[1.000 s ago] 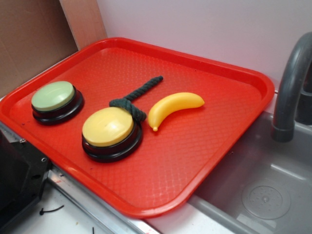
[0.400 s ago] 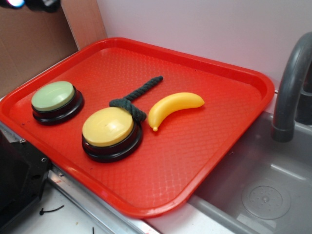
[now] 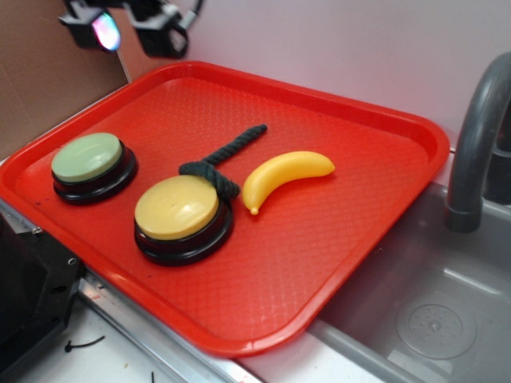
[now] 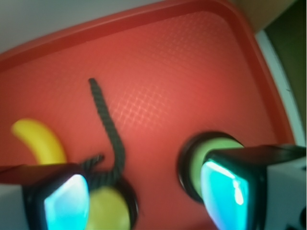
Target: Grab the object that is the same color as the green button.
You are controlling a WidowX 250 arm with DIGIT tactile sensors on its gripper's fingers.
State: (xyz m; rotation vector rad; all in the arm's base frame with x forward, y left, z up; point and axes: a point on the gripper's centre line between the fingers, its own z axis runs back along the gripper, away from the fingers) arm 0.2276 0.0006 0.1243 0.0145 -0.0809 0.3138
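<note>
Nearest on the red tray (image 3: 383,239) sits the yellow button (image 3: 176,207), its rim touching the knotted loop of the dark green rope (image 3: 219,163), which lies between the banana (image 3: 283,175) and the green button (image 3: 88,157). At the far corner, the end effector (image 3: 128,24) has dropped further into view, fingers spread and empty: the approach has likely begun.

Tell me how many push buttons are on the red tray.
2. The green button sits near the tray's left edge; the yellow button is right of it, touching the rope's knotted end.
</note>
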